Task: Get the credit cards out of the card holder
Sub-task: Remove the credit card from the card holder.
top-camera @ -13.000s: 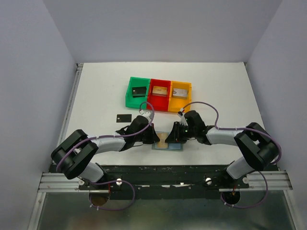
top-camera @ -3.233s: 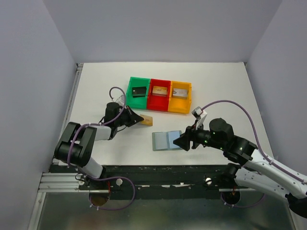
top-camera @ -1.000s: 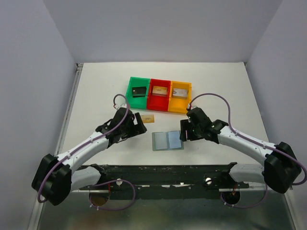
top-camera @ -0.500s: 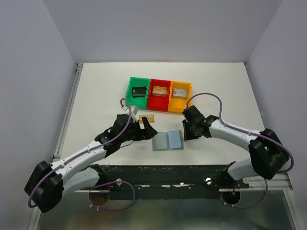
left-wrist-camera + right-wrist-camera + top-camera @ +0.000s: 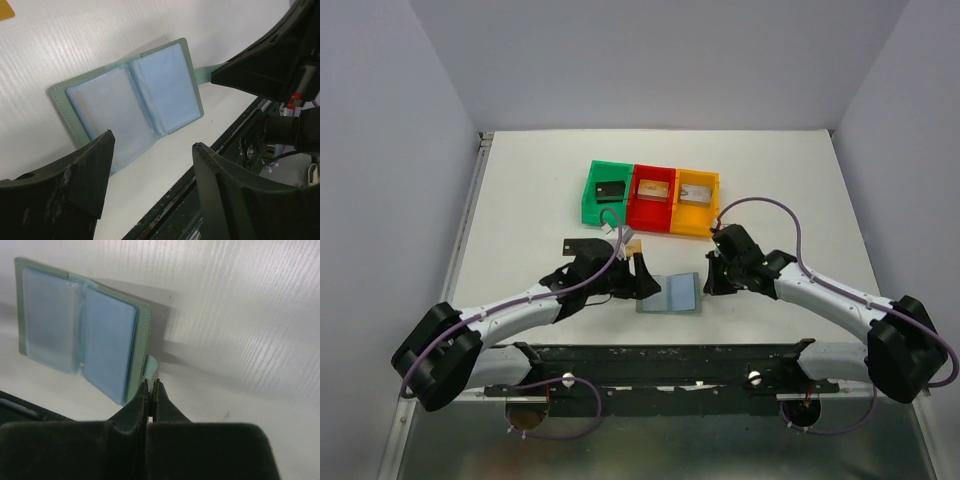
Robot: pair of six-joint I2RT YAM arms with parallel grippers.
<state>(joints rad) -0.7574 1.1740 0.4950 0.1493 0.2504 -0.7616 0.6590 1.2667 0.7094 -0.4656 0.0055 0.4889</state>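
The card holder (image 5: 672, 293) lay open on the table (image 5: 520, 200), its blue pockets facing up, near the front edge between the two arms. The left gripper (image 5: 152, 145) hung just above the holder's left side, with its jaws well apart and nothing between them. The right gripper (image 5: 151, 385) had its jaws pressed together on the small tab at the holder's right edge. A black card (image 5: 578, 245) and a golden card (image 5: 633, 246) lay loose on the table just beyond the left arm. Farther back stood a green bin (image 5: 590, 195), a red bin (image 5: 653, 215) and a yellow bin (image 5: 696, 218), each with a card inside
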